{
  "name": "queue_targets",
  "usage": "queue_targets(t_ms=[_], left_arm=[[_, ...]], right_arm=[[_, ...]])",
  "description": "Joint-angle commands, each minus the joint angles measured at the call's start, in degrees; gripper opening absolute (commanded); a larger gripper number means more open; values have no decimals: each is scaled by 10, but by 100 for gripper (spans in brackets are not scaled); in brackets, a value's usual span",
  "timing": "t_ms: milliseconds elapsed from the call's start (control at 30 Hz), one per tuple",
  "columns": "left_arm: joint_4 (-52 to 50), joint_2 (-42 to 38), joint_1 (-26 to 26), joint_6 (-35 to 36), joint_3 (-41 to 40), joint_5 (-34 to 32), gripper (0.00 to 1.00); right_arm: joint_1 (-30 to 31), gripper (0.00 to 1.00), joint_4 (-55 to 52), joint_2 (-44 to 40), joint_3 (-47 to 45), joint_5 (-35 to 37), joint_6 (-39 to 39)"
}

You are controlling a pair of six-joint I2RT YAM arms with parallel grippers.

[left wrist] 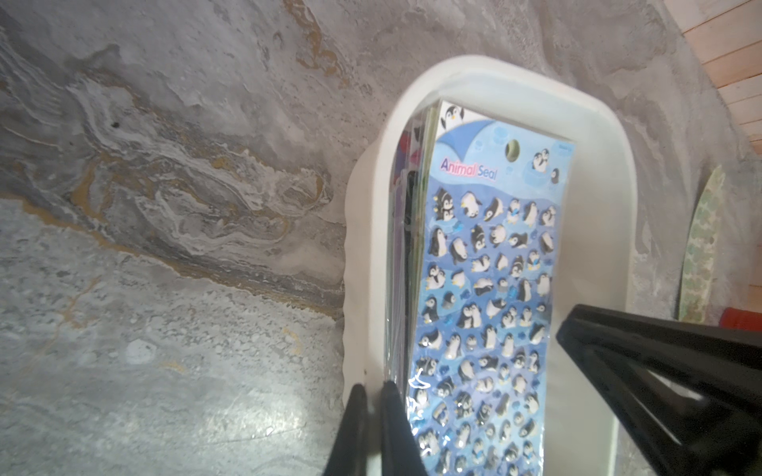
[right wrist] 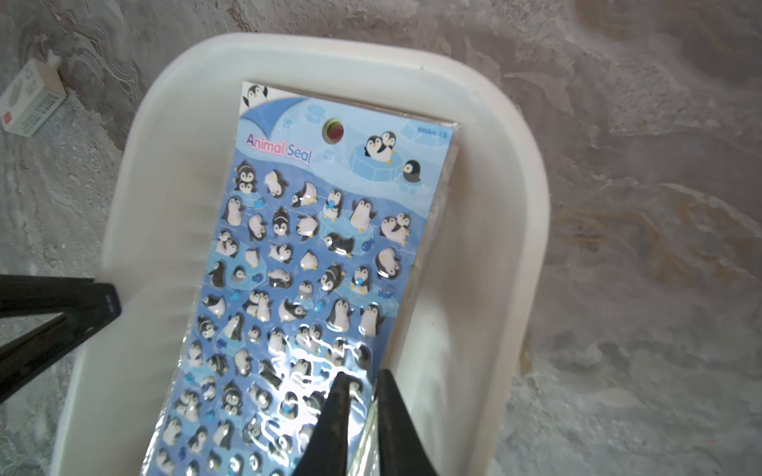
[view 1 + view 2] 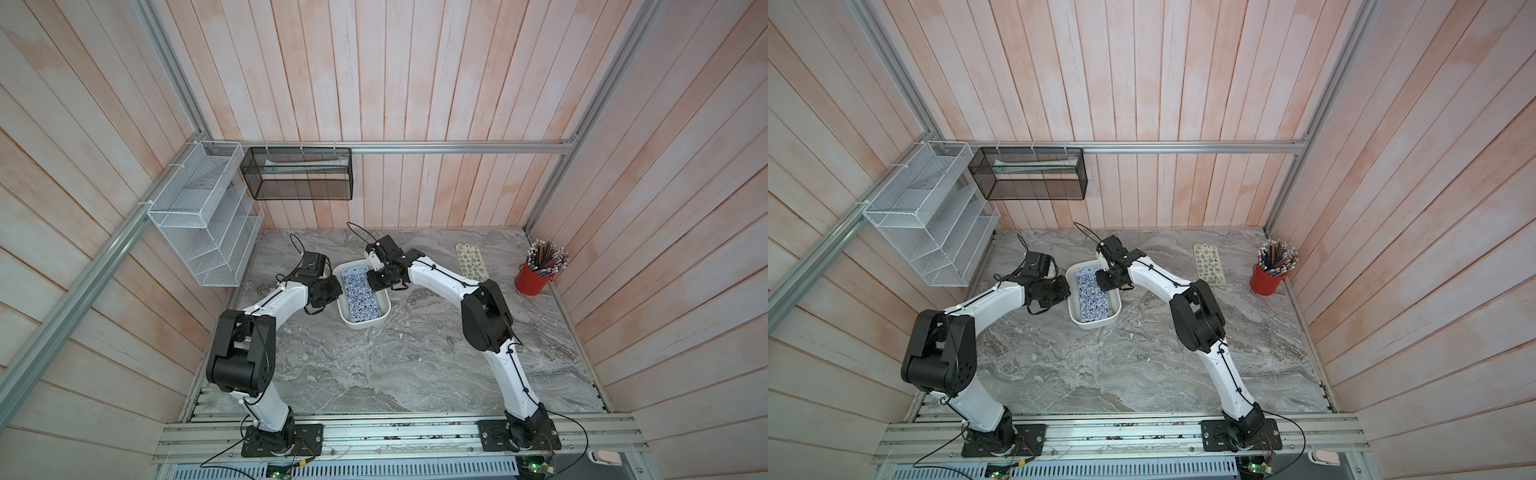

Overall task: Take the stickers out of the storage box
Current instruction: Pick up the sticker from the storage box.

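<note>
Blue penguin-patterned stickers (image 2: 305, 268), white storage box (image 2: 486, 206), grey marbled table (image 3: 374, 365)

Robot lab cell: plank walls (image 3: 415, 62), aluminium frame (image 3: 415, 146), two rail-mounted arms (image 3: 440, 278).

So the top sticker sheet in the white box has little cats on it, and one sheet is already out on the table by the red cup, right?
Not quite. The top sticker sheet in the white box has little penguins on it, not cats; the right wrist view shows them clearly. The rest is right: one sheet lies out on the table by the red cup.
</note>
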Motion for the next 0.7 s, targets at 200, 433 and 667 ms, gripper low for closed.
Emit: queue_targets(t_ms=[200, 433, 667], left_arm=[[6, -3, 5, -8, -15, 4, 0], [8, -3, 5, -10, -17, 5, 0], [8, -2, 5, -11, -18, 6, 0]], right_arm=[[10, 37, -23, 33, 31, 32, -7], [13, 45, -17, 42, 38, 4, -6], [5, 44, -9, 42, 38, -55, 7]])
